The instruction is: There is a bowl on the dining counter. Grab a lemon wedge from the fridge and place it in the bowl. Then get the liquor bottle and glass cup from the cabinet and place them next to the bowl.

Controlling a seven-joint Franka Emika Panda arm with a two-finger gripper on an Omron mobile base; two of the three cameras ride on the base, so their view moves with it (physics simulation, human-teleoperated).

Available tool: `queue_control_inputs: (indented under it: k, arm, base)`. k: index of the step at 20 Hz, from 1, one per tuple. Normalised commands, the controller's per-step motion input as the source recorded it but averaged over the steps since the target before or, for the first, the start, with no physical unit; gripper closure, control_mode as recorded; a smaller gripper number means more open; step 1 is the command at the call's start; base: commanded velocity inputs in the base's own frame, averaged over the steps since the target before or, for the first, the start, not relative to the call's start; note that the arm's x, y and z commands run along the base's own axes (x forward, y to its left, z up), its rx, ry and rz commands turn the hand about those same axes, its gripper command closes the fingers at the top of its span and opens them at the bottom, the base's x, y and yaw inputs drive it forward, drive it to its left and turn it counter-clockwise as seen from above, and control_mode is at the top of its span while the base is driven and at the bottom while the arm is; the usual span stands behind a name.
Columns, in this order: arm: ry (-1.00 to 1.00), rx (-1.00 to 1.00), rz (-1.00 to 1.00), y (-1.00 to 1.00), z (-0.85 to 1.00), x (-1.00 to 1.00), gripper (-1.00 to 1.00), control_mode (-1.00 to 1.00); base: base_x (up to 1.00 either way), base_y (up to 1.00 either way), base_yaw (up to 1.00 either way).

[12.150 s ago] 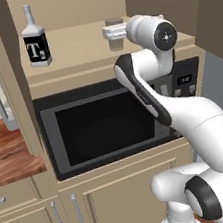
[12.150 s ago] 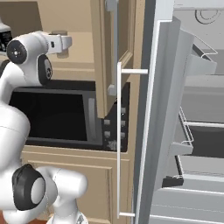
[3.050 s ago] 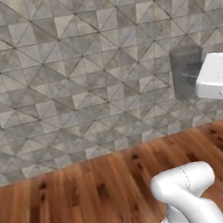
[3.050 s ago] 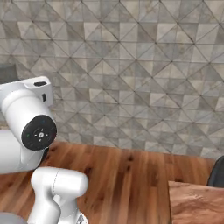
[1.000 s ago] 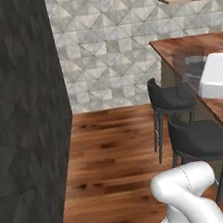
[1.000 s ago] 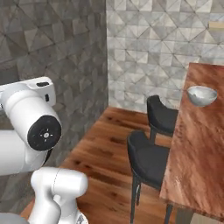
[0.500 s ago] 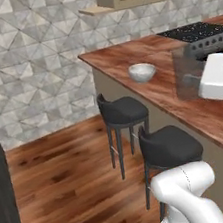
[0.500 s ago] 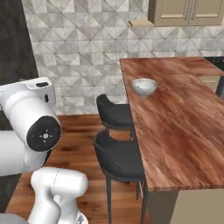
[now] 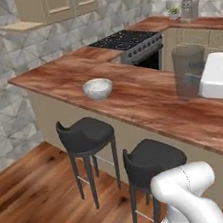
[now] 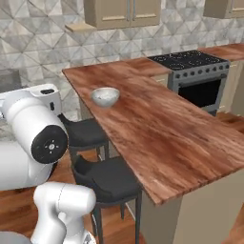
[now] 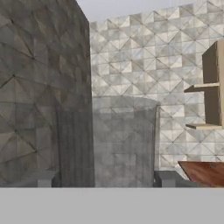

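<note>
My gripper (image 11: pixel 106 179) is shut on the glass cup (image 11: pixel 111 142), a clear grey tumbler standing upright between the two fingertips (image 11: pixel 43 179). From the left base the glass cup (image 9: pixel 189 70) hangs in front of my white hand at the right, over the dining counter (image 9: pixel 147 100). The speckled bowl (image 9: pixel 98 88) sits on that reddish wood top towards its left end, well away from the cup. In the right base view the bowl (image 10: pixel 105 96) lies at the far left of the dining counter (image 10: pixel 157 128). I cannot make out a lemon wedge in it. The liquor bottle, fridge and cabinet are out of view.
Two black stools (image 9: pixel 84 133) (image 9: pixel 153 160) stand along the counter's near side over wood flooring. A black-topped stove (image 9: pixel 127 41) adjoins the counter's far end. Tan wall cupboards (image 10: pixel 121 12) and a small shelf hang on the tiled wall.
The whole picture has swung as the base moves: counter, bowl and stools now sit nearer and more central, and more of the stove has come into view. The glass cup stays in my gripper.
</note>
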Motion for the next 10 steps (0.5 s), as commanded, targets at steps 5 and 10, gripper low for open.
queue_control_inputs:
  k: [5,10]
  arm:
    - [0.00,0.00,0.00,0.00,0.00,0.00,1.00,1.00]
    - [0.00,0.00,0.00,0.00,0.00,0.00,1.00,1.00]
  base:
    - [0.00,0.67,-0.54]
    - [0.00,0.77,-0.53]
